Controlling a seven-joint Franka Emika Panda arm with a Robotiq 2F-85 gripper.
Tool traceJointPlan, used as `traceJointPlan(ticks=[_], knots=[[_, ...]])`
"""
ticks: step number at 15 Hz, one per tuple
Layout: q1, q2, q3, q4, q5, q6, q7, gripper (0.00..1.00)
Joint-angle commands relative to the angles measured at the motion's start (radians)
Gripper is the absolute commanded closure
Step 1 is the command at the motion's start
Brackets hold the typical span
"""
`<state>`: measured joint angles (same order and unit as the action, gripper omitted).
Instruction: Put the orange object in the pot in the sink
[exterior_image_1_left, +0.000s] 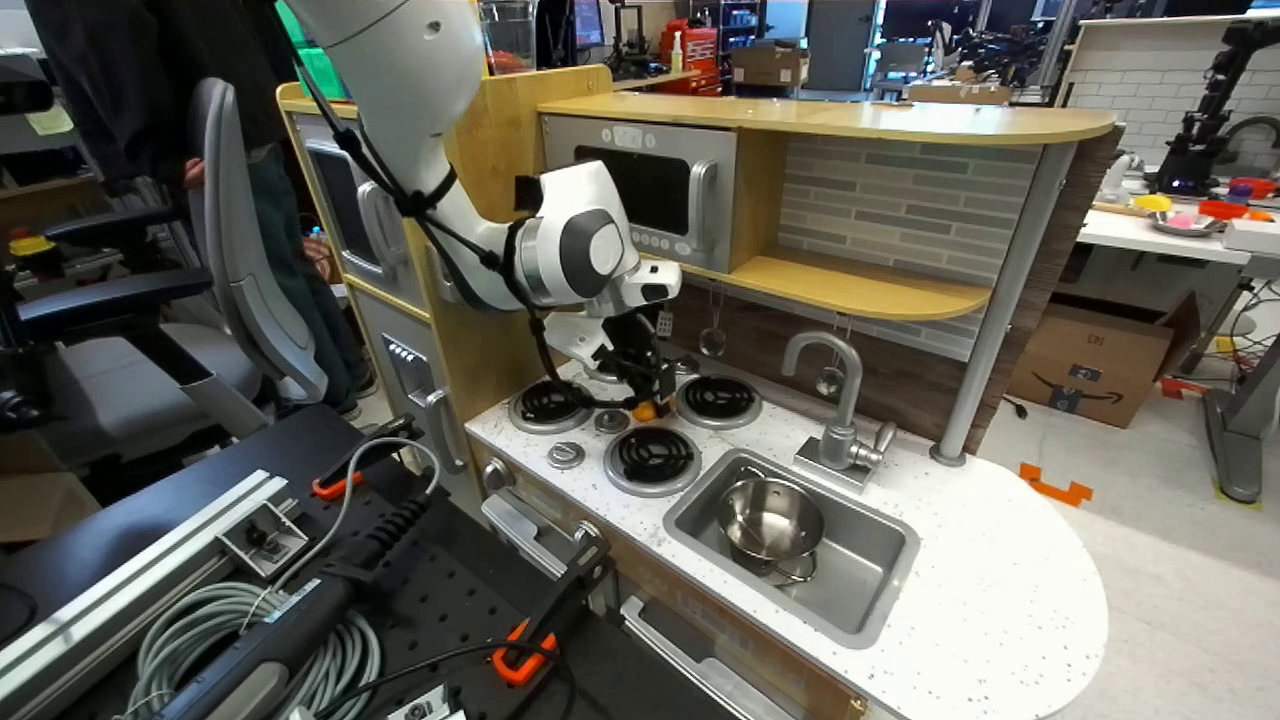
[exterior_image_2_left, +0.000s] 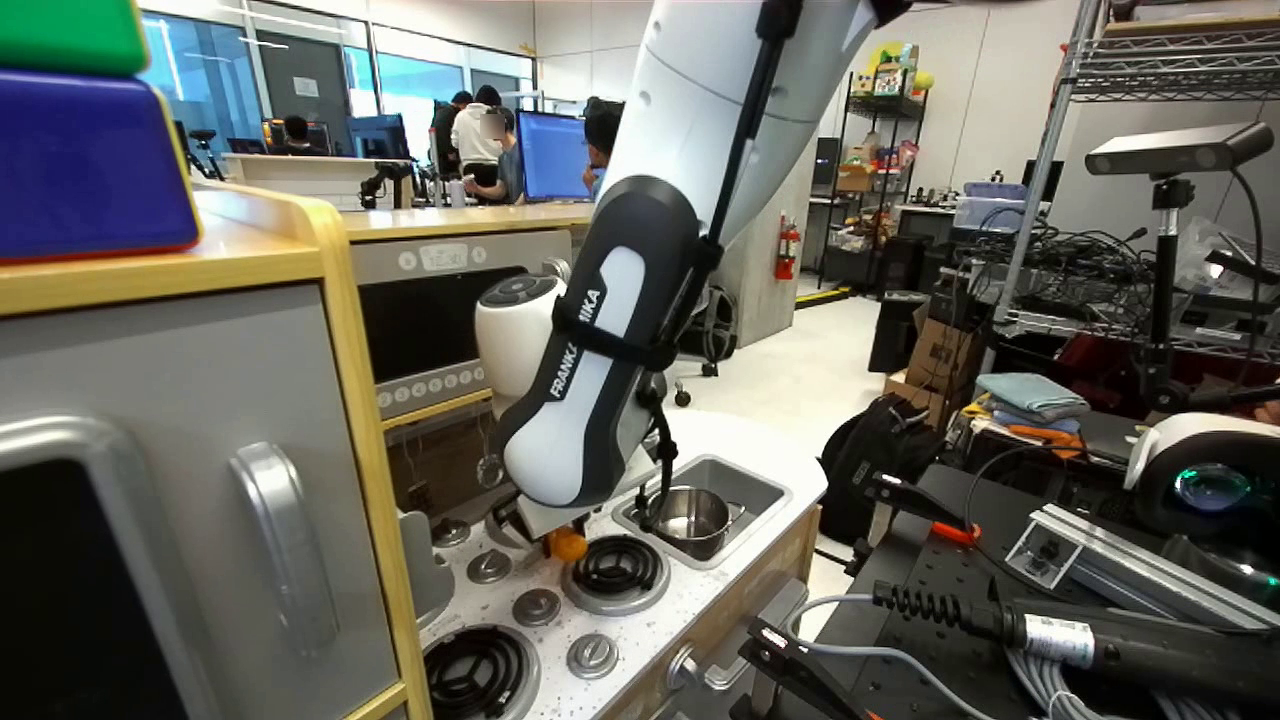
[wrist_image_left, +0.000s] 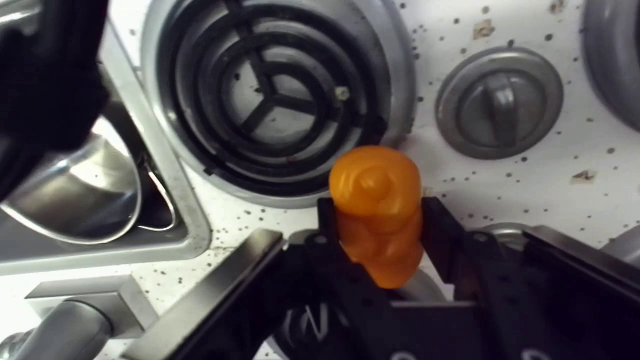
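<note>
I had a grey office chair (exterior_image_1_left: 235, 240) in sight, a cardboard box (exterior_image_1_left: 1085, 350) on the floor (exterior_image_1_left: 1180, 570), coiled grey cable (exterior_image_1_left: 355, 645) on a black surface (exterior_image_1_left: 460, 580), and a red fire extinguisher (exterior_image_2_left: 787, 255) against a pillar (exterior_image_2_left: 750, 285)
</note>
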<state>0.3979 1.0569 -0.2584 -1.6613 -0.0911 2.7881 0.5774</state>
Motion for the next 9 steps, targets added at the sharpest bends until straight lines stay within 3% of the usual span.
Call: traceJointPlan(ticks=[1, 4, 9], knots=[[-0.055, -0.097, -0.013, -0.1, 0.02, -0.054, -0.056, 0.8], [-0.113, -0.051, -0.064, -0.04, 0.037, -0.159, 0.001, 0.8], [-0.247, 0.032, -0.062, 0.094, 0.069, -0.361, 0.071, 0.8]])
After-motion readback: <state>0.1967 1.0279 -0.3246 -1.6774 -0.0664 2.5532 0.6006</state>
